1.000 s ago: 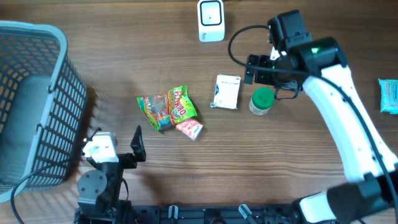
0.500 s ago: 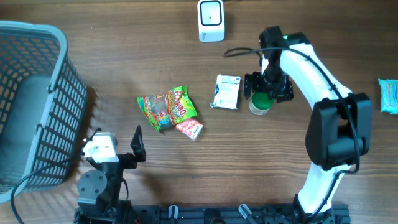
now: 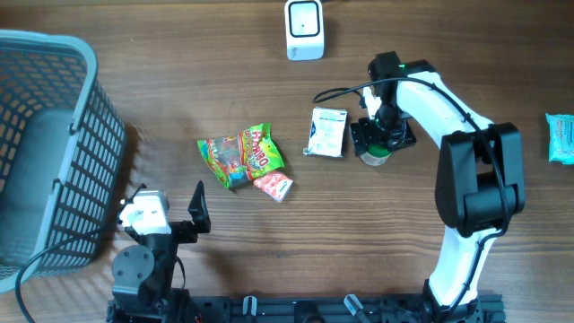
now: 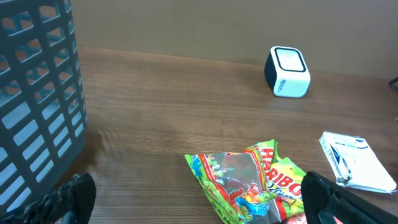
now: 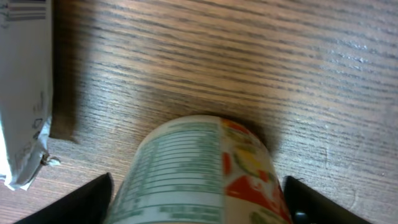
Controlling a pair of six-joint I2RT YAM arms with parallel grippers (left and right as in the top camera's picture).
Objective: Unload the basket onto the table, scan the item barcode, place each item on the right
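A small jar with a green lid [image 3: 376, 151] stands upright on the wooden table, right of centre. My right gripper [image 3: 380, 136] is down over it, open, one finger on each side and close to its walls. In the right wrist view the jar's printed label [image 5: 199, 162] fills the span between the fingers of the right gripper [image 5: 198, 202]. The white barcode scanner [image 3: 304, 30] sits at the table's far edge and also shows as the scanner [image 4: 287, 71] in the left wrist view. My left gripper [image 4: 199, 199] rests open near the front left, holding nothing.
A white packet [image 3: 327, 133] lies just left of the jar. A green candy bag [image 3: 240, 154] and a small pink pack [image 3: 273, 185] lie mid-table. A grey basket [image 3: 45, 144] fills the left side. A blue pack [image 3: 561, 137] lies at the right edge.
My right arm has swung in and come down over the jar, and its fingers have narrowed around it. The left arm has not moved.
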